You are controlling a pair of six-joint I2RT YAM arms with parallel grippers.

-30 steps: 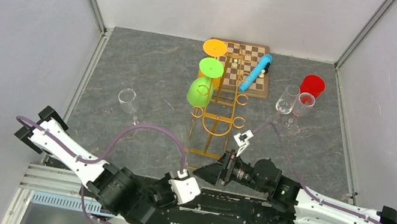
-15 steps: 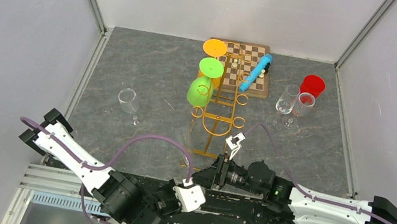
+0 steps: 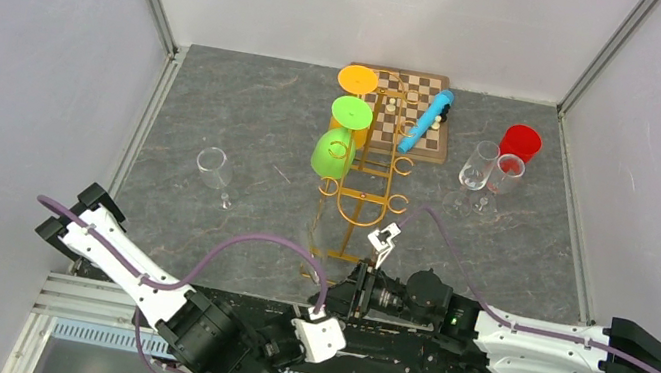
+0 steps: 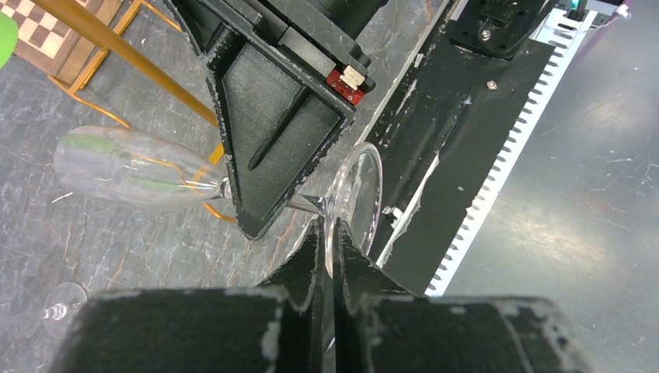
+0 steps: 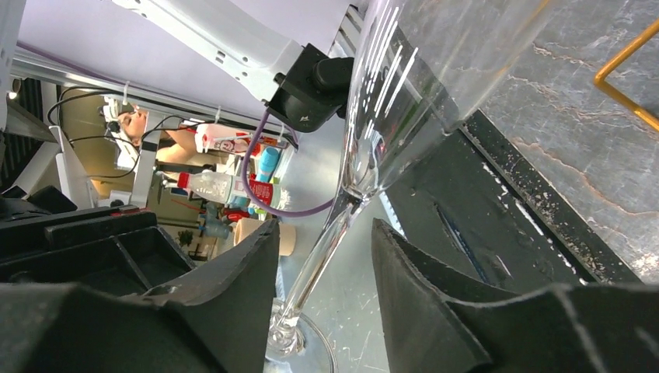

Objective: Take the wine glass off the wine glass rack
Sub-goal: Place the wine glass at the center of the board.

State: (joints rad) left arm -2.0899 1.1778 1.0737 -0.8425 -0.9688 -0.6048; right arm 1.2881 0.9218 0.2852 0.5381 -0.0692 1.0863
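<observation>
Left fingers point(image 4: 303, 268): pinched tight on the thin round foot point(image 4: 361, 186) of the clear wine glass point(image 4: 132, 167); they held it on its side, up in the air
Right fingers point(image 5: 233, 272): spread apart, one on each side of the stem point(image 5: 329, 233); a gap showed on both sides, so they were not gripping it
Wine glass: it hung between the two arms, low over the worktop point(image 3: 248, 112); its bowl pointed toward the near end of the wine glass rack point(image 4: 116, 45); the bowl was close to the gold base wire, and I could not tell if they touched
Wine glass rack: it stood upright in the middle of the worktop; a green glass point(image 3: 334, 152) and other coloured ones were on it
Farther out: one clear glass point(image 3: 213, 167) stood alone on the left; two more point(image 3: 479, 166) stood on the right by a red cup point(image 3: 521, 140)
Done: I think the main job was done; this glass looked free of the curly hooks
Left to do: the right fingers probably had to close on the stem; then the left fingers could let go; the glass probably needed to be set down, well away from the rack
</observation>
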